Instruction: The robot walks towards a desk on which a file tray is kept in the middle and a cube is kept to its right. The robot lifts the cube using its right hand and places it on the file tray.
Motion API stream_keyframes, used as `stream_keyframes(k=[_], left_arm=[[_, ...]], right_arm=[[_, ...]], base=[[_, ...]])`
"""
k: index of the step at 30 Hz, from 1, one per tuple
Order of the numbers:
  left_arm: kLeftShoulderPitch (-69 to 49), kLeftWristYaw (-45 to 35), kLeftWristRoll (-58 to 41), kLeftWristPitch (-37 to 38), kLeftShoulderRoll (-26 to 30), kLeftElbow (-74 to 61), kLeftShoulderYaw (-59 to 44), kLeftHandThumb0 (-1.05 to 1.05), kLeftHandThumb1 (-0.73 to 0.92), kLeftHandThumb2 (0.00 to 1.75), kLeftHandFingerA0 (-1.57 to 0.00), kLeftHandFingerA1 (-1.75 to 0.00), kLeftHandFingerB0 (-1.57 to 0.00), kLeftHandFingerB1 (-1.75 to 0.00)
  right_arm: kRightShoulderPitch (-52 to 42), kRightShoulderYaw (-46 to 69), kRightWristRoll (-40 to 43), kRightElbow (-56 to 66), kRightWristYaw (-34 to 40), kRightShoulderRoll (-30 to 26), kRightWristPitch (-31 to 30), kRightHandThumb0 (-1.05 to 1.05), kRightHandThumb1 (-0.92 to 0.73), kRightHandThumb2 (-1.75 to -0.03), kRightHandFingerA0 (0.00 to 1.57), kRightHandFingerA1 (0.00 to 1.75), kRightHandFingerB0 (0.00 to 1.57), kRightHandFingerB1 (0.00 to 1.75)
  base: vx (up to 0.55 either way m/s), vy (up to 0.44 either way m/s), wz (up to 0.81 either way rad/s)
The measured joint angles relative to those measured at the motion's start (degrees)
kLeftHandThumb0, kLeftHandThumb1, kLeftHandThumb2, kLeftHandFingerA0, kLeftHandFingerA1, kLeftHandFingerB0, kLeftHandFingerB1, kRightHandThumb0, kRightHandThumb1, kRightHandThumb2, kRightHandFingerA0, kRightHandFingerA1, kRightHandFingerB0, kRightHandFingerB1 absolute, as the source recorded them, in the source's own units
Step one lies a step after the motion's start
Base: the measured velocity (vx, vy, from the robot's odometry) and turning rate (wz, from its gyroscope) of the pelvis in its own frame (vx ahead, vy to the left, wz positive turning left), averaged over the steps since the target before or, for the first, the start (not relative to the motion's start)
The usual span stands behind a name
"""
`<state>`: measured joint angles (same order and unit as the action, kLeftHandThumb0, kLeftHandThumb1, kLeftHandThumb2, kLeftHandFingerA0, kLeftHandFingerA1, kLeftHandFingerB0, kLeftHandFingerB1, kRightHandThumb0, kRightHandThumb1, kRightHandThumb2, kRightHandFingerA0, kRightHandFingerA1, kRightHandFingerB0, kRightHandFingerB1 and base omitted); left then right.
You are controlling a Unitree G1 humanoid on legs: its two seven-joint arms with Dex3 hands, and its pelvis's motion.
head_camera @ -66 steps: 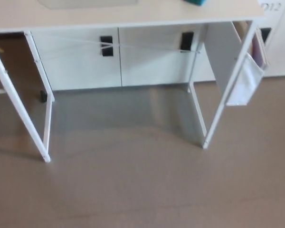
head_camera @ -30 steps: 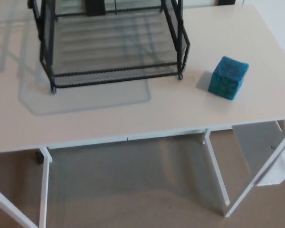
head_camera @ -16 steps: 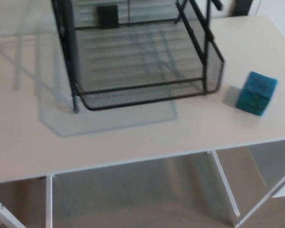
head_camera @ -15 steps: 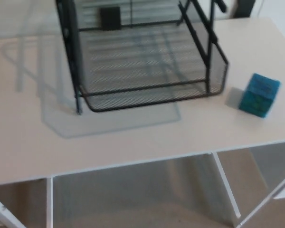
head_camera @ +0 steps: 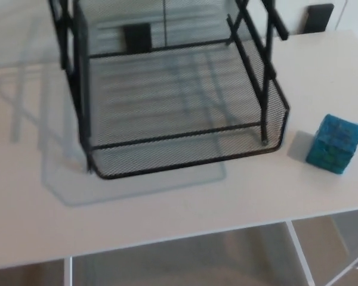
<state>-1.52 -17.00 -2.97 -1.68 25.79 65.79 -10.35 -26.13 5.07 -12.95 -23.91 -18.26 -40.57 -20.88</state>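
- Neither our left hand nor our right hand is in view, so we cannot tell whether either is open, closed or gripping anything.
- We see the cube (head_camera: 335,143), teal with a darker pattern, resting on the counter (head_camera: 167,208) at the right edge of the picture, turned so that one vertical edge faces us.
- It sits just right of the file tray (head_camera: 185,162) and apart from it, with its own soft shadow lying in the gap between them.
- We make out the file tray as black wire mesh, standing mid-counter, its upright posts rising out of the top of the picture.
- A grey shadow spreads from the tray to the left and near side.
- Below the counter's near edge, a white leg (head_camera: 299,253) shows at the right.
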Motion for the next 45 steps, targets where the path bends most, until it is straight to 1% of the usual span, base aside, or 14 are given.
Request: stream_keyframes(k=[1, 2, 3, 4, 9, 12, 22, 24, 25, 36, 37, 42, 43, 45], left_arm=[[-0.08, 0.00, -0.01, -0.02, 0.00, -0.18, 0.00, -0.94, 0.89, 0.67, -0.40, -0.90, -0.07, -0.60], [-0.15, 0.09, -0.04, -0.06, -0.01, -0.39, -0.09, -0.96, 0.67, 1.13, -0.36, -0.80, -0.03, -0.57], [-0.36, 0.14, -0.11, -0.07, -0.01, -0.82, -0.34, -0.92, 0.89, 0.67, -0.20, -0.80, 0.00, -0.56], [-0.51, 0.13, -0.23, -0.08, -0.02, -1.24, -0.64, -0.96, 0.69, 1.14, -0.20, -0.71, -0.05, -0.51], [-1.23, 0.20, -0.58, -0.12, -0.21, -2.14, -2.10, -0.99, 0.92, 0.75, -0.39, -0.90, -0.02, -0.54], [-1.91, 0.89, -0.60, -0.16, -0.04, -2.13, -2.75, -0.96, 0.72, 1.19, -0.42, -0.83, -0.04, -0.48], [-2.52, 1.27, -0.68, -0.14, 0.33, -2.45, -3.64, -0.91, 0.67, 1.15, -0.48, -0.83, 0.00, -0.54], [-2.49, 1.37, -0.62, -0.14, 0.29, -2.41, -3.53, -0.93, 0.91, 0.67, -0.22, -0.83, 0.00, -0.56], [-2.49, 1.44, -0.58, -0.13, 0.27, -2.32, -3.43, -0.97, 0.67, 1.14, -0.14, -0.69, -0.05, -0.47], [-2.21, 1.19, -1.65, -0.14, -0.34, -1.88, -4.68, -0.97, 0.90, 0.68, -0.26, -0.85, 0.00, -0.43], [-2.20, 1.20, -1.69, -0.14, -0.35, -1.88, -4.68, -0.97, 0.70, 1.17, -0.14, -0.69, -0.05, -0.44], [-1.90, 1.21, -1.86, -0.14, -0.36, -1.79, -4.84, -0.96, 0.71, 1.18, -0.27, -0.74, -0.02, -0.47], [-1.83, 1.21, -1.85, -0.14, -0.38, -1.82, -4.81, -0.93, 0.92, 0.69, -0.24, -0.79, 0.00, -0.54], [-1.81, 1.21, -1.83, -0.14, -0.38, -1.84, -4.70, -0.93, 0.92, 0.68, -0.23, -0.79, -0.01, -0.56]], right_arm=[[0.25, 1.61, 0.74, -0.43, -0.12, 0.34, 0.16, -0.78, -0.56, -0.89, 0.23, 0.47, 0.05, 0.29], [0.79, 3.19, 1.55, -1.07, -0.23, 0.67, 0.30, -0.75, -0.69, -0.62, 0.31, 0.38, 0.07, 0.21], [1.65, 4.80, 2.38, -2.01, -0.33, 1.03, 0.37, -0.38, -0.36, -0.96, 0.04, 0.47, 0.00, 0.49], [2.53, 5.85, 2.93, -3.34, -0.33, 1.39, 0.61, -0.36, -0.40, -0.97, 0.04, 0.48, 0.00, 0.49], [6.73, 12.43, 6.78, -13.21, -0.40, 4.76, 3.89, -0.58, -0.65, -0.59, 0.28, 0.40, 0.00, 0.19], [7.07, 15.48, 8.69, -15.04, -0.49, 6.10, 6.24, -0.54, -0.65, -0.59, 0.27, 0.44, 0.00, 0.23], [10.05, 19.92, 12.89, -21.08, -0.69, 7.97, 13.04, -0.59, -0.62, -0.58, 0.29, 0.43, 0.00, 0.22], [11.27, 20.21, 13.48, -23.06, -0.70, 7.94, 14.06, -0.56, -0.61, -0.59, 0.19, 0.41, 0.00, 0.22], [11.65, 20.32, 13.69, -23.86, -0.70, 7.94, 14.58, -0.57, -0.57, -0.67, 0.07, 0.42, 0.01, 0.08], [11.10, 29.52, 20.68, -18.77, -0.83, 9.51, 13.78, -0.42, -0.50, -0.75, 0.00, 0.28, 0.00, 0.01], [11.27, 30.47, 21.33, -18.22, -0.91, 9.63, 13.31, -0.35, -0.50, -0.76, 0.00, 0.19, 0.00, 0.00], [18.04, 36.98, 24.08, -16.97, 1.17, 5.88, 9.99, -0.69, -0.51, -0.79, 0.00, 0.43, 0.00, 0.00], [20.70, 37.51, 24.23, -17.85, 1.66, 3.96, 10.00, -0.82, -0.43, -0.86, 0.02, 0.50, 0.00, 0.16], [24.89, 37.71, 24.26, -18.44, 2.42, 0.88, 9.96, -0.76, -0.59, -0.58, 0.07, 0.59, 0.00, 0.10]], base=[[0.07, -0.027, -0.11], [0.07, -0.005, -0.10], [0.05, 0.032, -0.07], [0.00, 0.000, 0.00], [0.04, 0.201, 0.03], [0.09, 0.241, -0.07], [0.04, 0.010, 0.05], [0.00, 0.000, 0.00], [0.00, 0.000, 0.00], [0.00, 0.000, 0.00], [0.00, 0.000, 0.00], [0.00, 0.000, 0.00], [0.00, 0.000, 0.00], [0.00, 0.000, 0.00]])
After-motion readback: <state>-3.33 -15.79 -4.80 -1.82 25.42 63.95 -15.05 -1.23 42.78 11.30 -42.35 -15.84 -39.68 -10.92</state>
